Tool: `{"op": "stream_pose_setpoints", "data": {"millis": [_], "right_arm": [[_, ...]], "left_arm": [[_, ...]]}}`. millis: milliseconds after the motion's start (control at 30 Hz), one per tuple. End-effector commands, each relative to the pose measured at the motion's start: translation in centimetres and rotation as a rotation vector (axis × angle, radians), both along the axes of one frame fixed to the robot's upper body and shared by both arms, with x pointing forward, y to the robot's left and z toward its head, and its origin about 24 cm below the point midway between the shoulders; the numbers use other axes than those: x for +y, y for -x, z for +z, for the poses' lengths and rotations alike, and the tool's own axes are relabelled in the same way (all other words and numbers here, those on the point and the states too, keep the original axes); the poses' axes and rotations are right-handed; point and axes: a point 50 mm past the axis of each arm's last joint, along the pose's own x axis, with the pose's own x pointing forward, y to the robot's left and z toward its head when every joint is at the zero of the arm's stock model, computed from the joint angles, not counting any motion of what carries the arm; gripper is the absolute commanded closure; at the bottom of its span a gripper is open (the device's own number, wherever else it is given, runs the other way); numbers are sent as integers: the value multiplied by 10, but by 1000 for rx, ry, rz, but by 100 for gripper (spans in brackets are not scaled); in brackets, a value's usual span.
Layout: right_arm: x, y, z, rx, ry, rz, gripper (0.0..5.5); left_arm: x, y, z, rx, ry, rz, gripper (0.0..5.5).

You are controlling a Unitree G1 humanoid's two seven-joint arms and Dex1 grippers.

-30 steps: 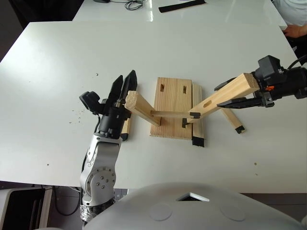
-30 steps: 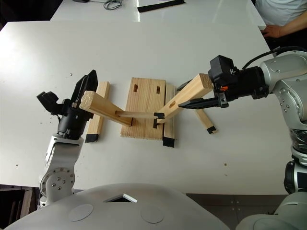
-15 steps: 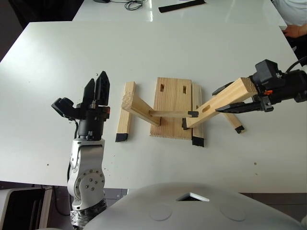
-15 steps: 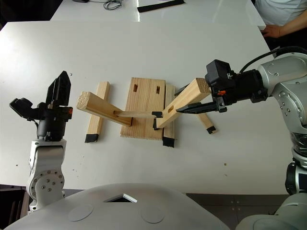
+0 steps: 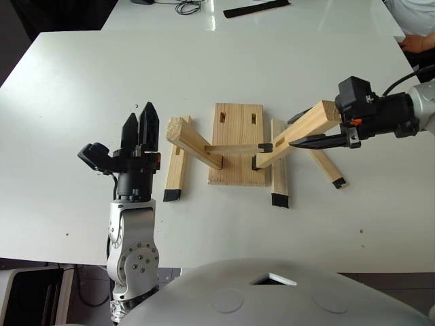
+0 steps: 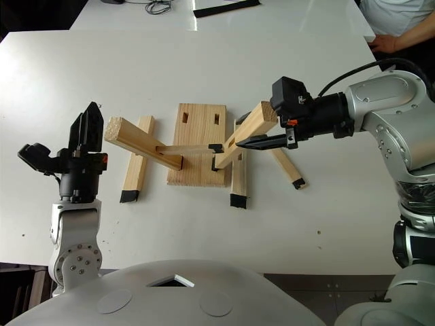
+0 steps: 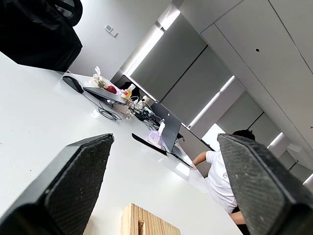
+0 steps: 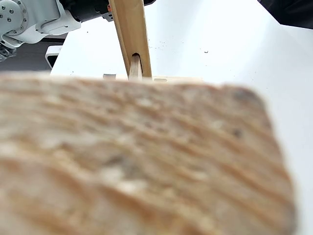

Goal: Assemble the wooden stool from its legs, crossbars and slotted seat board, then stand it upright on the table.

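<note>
White table carries all the stool parts, with cables and a black strip on another white surface beyond its far edge. Flat in the middle lies the seat board, its long axis running away from the robot and its two slots at the far end. Above the board a half-built frame is held off flat: a thin crossbar runs left to right over the board and joins two legs that splay outward. The held leg slants from a black-capped foot at the board's right edge up and to the right of the board. The second leg slants from the board's left edge up and to the left, and in the right wrist view the crossbar's end sits in that leg's slot. Three loose legs lie flat with black caps on their near ends: one just left of the board, one just right of it, both parallel to its long axis, and one angled farther right. The right gripper is clamped across the held leg's upper part. The left gripper stands left of the board, pointing away from the robot, its pads spread with nothing between them.
</note>
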Motion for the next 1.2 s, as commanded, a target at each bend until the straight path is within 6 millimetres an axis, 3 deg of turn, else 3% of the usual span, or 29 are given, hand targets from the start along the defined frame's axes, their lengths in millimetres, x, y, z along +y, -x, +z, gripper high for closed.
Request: {"op": "stream_pose_setpoints", "data": {"millis": [33, 533, 1200], "right_arm": [[10, 5, -2, -17, 56, 42, 349], [12, 7, -28, -19, 105, -12, 349], [36, 7, -13, -40, 127, 114, 349]], "left_arm": [[-2, 0, -1, 3, -10, 18, 157], [-8, -3, 2, -2, -28, -18, 157], [-27, -10, -2, 17, -158, -109, 157]]}}
